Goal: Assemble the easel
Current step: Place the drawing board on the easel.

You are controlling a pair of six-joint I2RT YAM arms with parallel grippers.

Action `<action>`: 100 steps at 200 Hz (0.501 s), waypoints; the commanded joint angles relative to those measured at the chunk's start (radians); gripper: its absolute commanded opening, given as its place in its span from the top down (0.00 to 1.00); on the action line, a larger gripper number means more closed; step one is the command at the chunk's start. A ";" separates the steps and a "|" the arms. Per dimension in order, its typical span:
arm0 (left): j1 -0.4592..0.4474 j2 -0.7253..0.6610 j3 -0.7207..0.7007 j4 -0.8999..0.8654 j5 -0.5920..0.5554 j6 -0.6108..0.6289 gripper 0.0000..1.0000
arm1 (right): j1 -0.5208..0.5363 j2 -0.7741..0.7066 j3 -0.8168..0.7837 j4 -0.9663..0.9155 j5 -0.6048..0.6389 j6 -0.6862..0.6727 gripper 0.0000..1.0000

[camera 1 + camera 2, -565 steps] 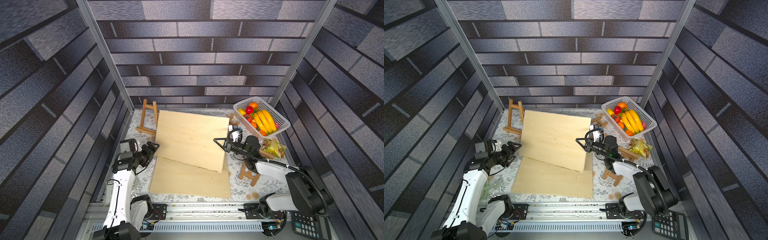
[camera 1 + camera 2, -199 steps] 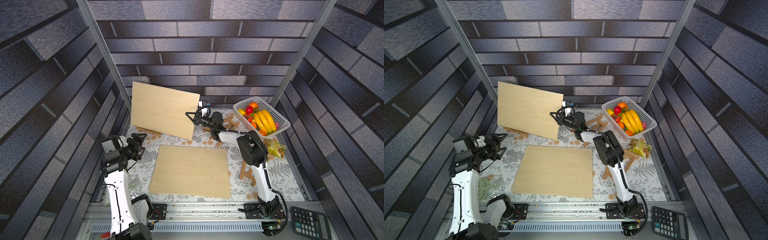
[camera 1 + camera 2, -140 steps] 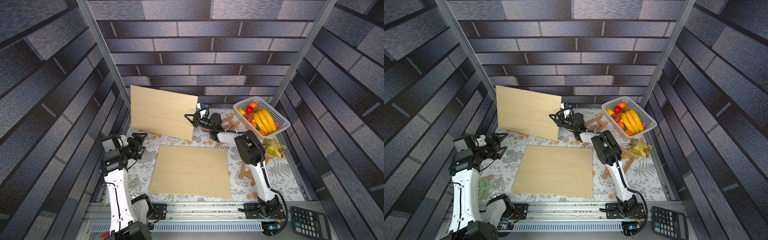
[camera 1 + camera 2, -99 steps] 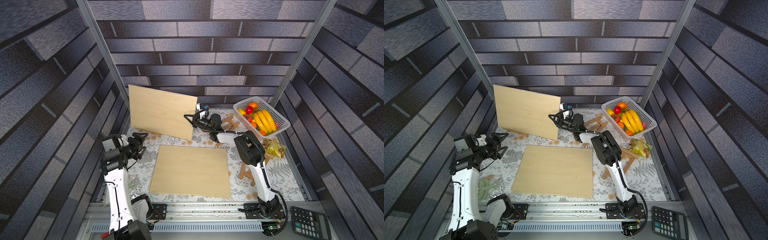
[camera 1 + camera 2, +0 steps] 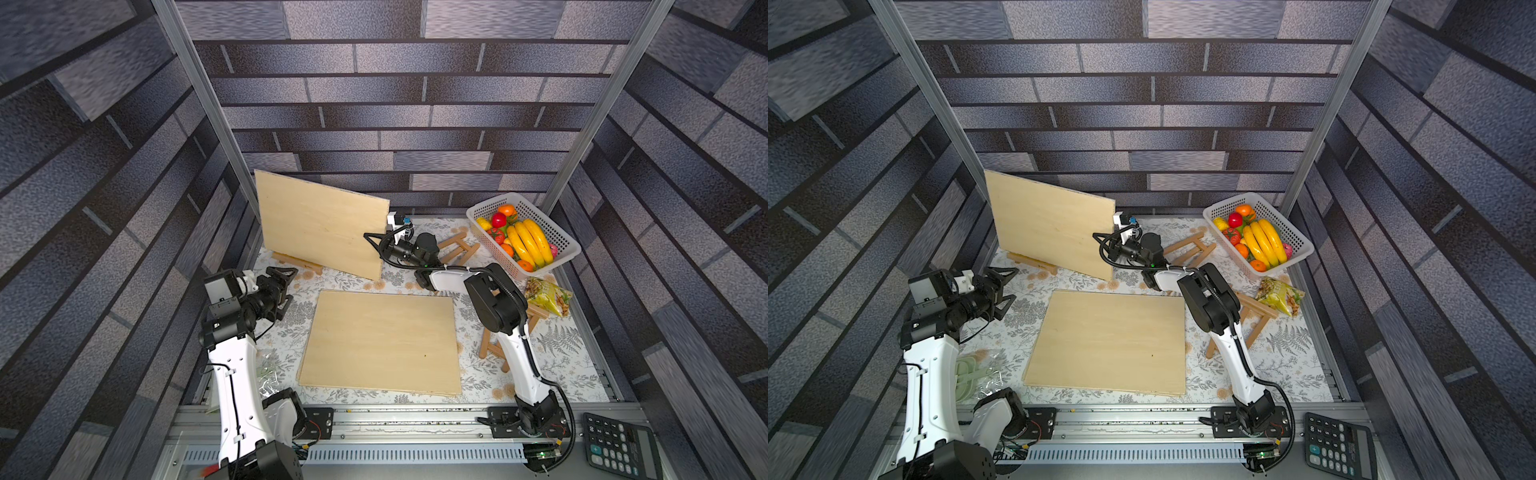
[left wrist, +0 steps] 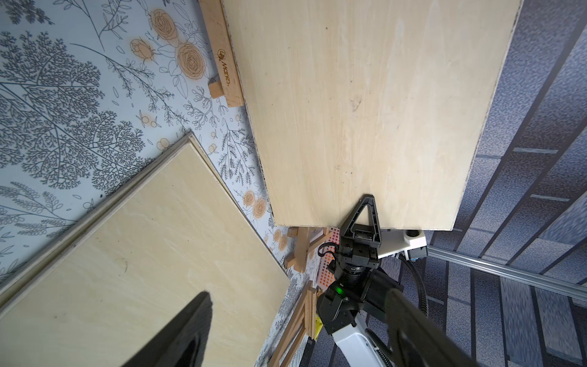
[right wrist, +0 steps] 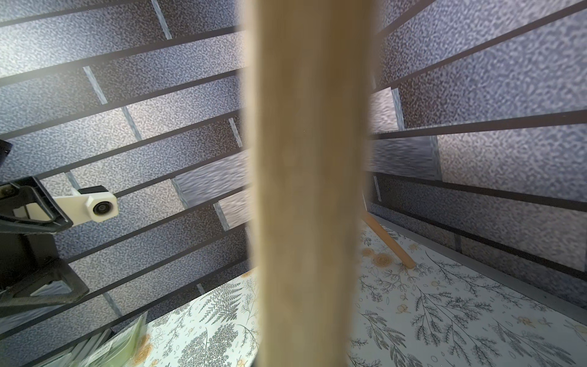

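The left wrist view shows the ledge of the far-left easel (image 6: 226,60) against the lower edge of the upright board (image 6: 365,95) — whether the board sits on it I cannot tell. It also shows that the flat stack (image 6: 127,270) is two boards with stepped edges. The right wrist view gives the board only as a blurred band, with a wooden leg (image 7: 390,244) on the cloth behind it.

In both top views the right gripper (image 5: 379,245) is clamped on the board's right edge and holds it upright at the far left. The left gripper (image 5: 289,289) hangs spread and empty, nearer and to the left.

Count: three boards and three easels — the far-left one, a lying easel (image 5: 457,245) beside the fruit basket (image 5: 557,237), and a third easel (image 5: 484,347) under the right arm.

Bare tablecloth (image 5: 291,332) lies between the left gripper and the stack. The board's top left corner stands close to the frame post (image 5: 233,166).
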 commanded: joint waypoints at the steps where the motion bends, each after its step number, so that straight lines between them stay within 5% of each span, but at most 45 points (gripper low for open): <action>1: 0.000 -0.026 -0.012 -0.028 0.012 0.037 0.13 | 0.012 -0.042 0.072 0.241 0.035 0.027 1.00; 39: 0.001 -0.037 -0.025 -0.026 0.011 0.037 0.13 | 0.015 0.008 0.125 0.241 0.020 0.079 0.98; 55: 0.000 -0.040 -0.028 -0.030 0.009 0.040 0.13 | 0.013 0.024 0.130 0.242 0.021 0.089 0.86; 77: 0.002 -0.043 -0.038 -0.031 0.010 0.041 0.13 | 0.015 0.045 0.145 0.241 0.022 0.102 0.54; 100: 0.004 -0.047 -0.051 -0.026 0.009 0.039 0.13 | 0.015 0.071 0.182 0.240 0.020 0.122 0.46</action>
